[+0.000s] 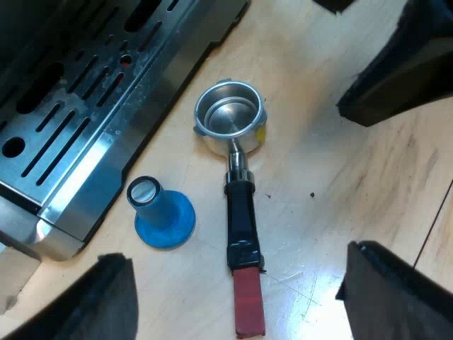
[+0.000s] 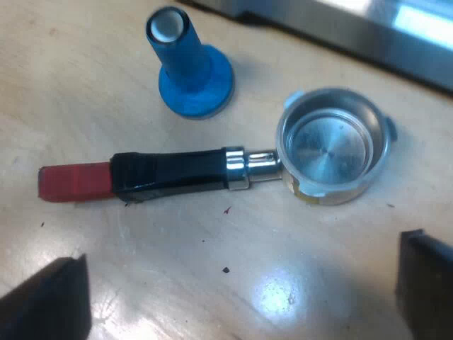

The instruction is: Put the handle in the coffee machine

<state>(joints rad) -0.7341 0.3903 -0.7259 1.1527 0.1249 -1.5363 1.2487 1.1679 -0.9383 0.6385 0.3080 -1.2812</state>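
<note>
My left gripper [image 1: 237, 280] hangs with its fingers spread wide over the metal holder [image 1: 239, 205], which lies loose on the wooden table [image 1: 340, 191], basket up, just beside the upright blue tamper [image 1: 164, 212] and near the front of the espresso machine [image 1: 71, 120], while my right gripper [image 2: 244, 258] hovers over it, fingers likewise wide apart

You see the holder [image 2: 212, 170] flat on the bench [image 2: 78, 92], basket up, apart from the upright blue tamper [image 2: 191, 71]; right gripper [image 2: 237, 290] above, fingers [image 2: 49, 301] spread wide.
</note>
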